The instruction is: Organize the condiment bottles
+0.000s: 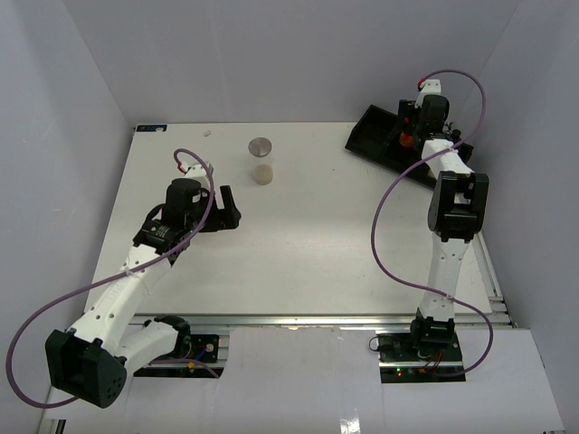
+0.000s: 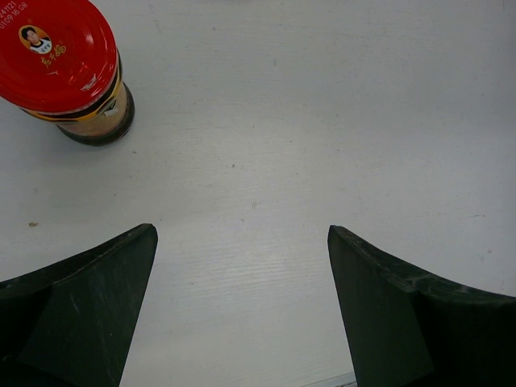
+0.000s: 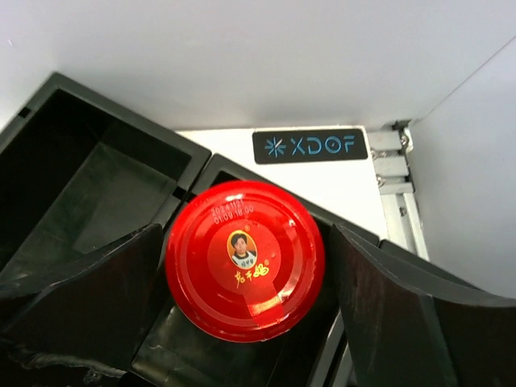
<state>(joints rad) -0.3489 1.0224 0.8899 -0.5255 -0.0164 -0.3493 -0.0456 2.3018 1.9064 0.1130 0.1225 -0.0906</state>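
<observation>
Red-capped jar (image 3: 245, 260) within tray walls (image 3: 129, 117)

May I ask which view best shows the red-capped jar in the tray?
Right wrist view: the red-capped jar sits large between the right hand's fingers. The top view shows it only as a red speck; the left wrist view misses it.
</observation>
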